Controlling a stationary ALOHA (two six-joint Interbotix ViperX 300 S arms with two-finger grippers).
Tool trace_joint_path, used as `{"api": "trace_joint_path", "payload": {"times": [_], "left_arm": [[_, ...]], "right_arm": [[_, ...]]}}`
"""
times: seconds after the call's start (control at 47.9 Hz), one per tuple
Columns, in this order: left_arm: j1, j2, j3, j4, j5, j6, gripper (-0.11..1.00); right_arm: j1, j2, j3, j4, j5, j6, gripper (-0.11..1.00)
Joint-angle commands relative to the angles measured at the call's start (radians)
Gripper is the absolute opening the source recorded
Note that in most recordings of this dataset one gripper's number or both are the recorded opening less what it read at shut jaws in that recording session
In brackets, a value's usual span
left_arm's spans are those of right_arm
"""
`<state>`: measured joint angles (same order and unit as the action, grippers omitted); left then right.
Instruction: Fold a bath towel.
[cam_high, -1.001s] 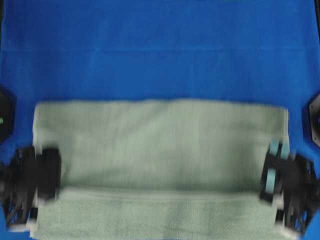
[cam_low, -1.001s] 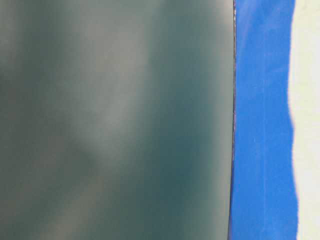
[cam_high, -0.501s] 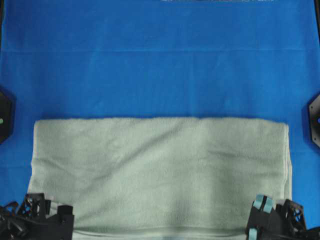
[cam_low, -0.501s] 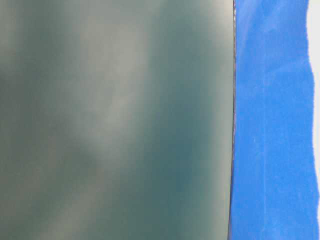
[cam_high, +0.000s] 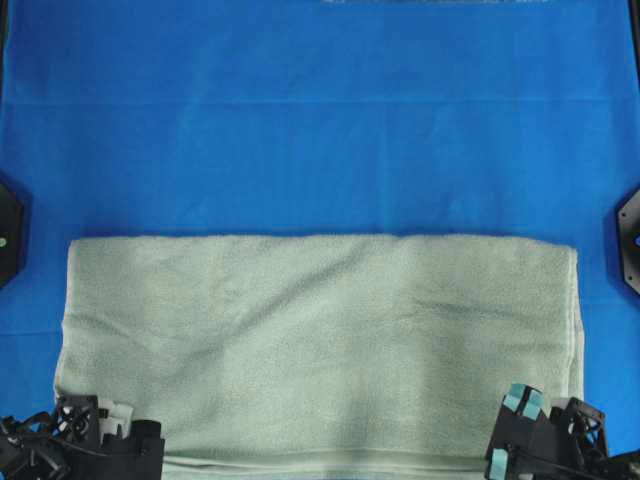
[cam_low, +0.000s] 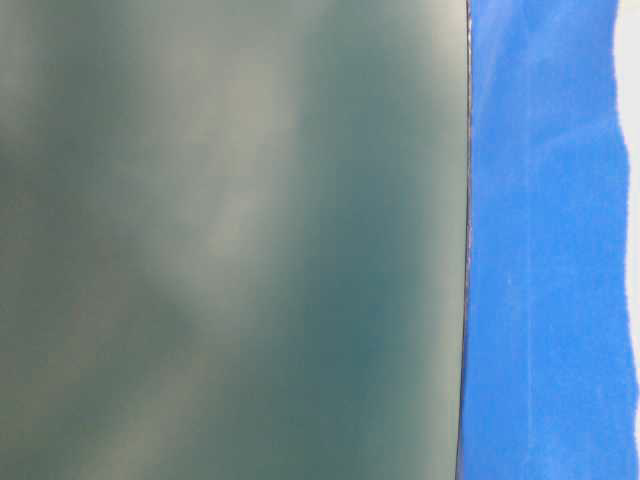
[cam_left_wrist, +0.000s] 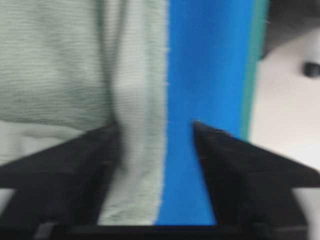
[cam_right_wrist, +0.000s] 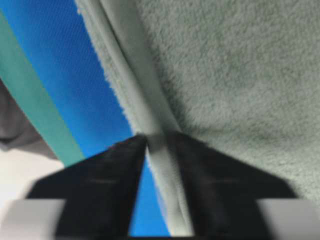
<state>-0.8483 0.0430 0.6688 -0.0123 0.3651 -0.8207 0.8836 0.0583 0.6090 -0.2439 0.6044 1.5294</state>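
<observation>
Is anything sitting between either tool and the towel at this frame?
Nothing visible. The left tool straddles the towel's hemmed edge with its jaws apart, and the right tool has the hem running between its fingertips. Only the blue cloth lies around the towel.

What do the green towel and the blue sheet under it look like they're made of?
The bath towel looks like terry cloth: fuzzy, matte pile with a smoother, lighter hem along its edge. The blue cloth looks like a thin, smooth woven fabric: flat surface with faint fold creases, no pile. Exact fibre can't be told.
</observation>
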Motion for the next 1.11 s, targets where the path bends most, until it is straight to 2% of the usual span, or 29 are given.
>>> {"api": "trace_joint_path", "payload": {"times": [0.0, 0.063, 0.083, 0.188, 0.271, 0.355, 0.417, 0.605, 0.751, 0.918, 1.085], "left_arm": [[-0.002, -0.02, -0.035, 0.008, 0.009, 0.008, 0.71], [0.015, -0.038, -0.051, 0.018, 0.051, 0.017, 0.83], [0.021, -0.046, -0.055, 0.021, 0.067, 0.02, 0.84], [0.064, -0.104, -0.069, 0.048, 0.186, 0.06, 0.79], [0.12, -0.181, -0.074, 0.071, 0.301, 0.132, 0.78], [0.181, -0.252, -0.058, 0.094, 0.371, 0.206, 0.79], [0.255, -0.307, -0.02, 0.114, 0.399, 0.265, 0.79], [0.511, -0.445, 0.112, 0.123, 0.399, 0.399, 0.79], [0.652, -0.525, 0.187, 0.124, 0.359, 0.472, 0.79], [0.744, -0.52, 0.295, 0.124, 0.222, 0.515, 0.79], [0.764, -0.446, 0.408, 0.124, 0.051, 0.515, 0.79]], "right_arm": [[0.006, -0.017, -0.037, -0.003, 0.025, 0.003, 0.54], [0.005, -0.043, -0.052, -0.008, 0.092, -0.003, 0.66], [0.003, -0.055, -0.054, -0.012, 0.12, -0.003, 0.68], [-0.008, -0.132, -0.049, -0.054, 0.284, -0.002, 0.62], [-0.038, -0.204, -0.032, -0.103, 0.402, -0.003, 0.63], [-0.081, -0.27, 0.011, -0.146, 0.465, -0.008, 0.63], [-0.135, -0.331, 0.078, -0.169, 0.483, -0.037, 0.63], [-0.333, -0.512, 0.253, -0.167, 0.403, -0.189, 0.63], [-0.476, -0.561, 0.334, -0.138, 0.319, -0.333, 0.63], [-0.594, -0.531, 0.399, -0.109, 0.232, -0.451, 0.63], [-0.68, -0.436, 0.483, -0.103, 0.069, -0.476, 0.63]]}}
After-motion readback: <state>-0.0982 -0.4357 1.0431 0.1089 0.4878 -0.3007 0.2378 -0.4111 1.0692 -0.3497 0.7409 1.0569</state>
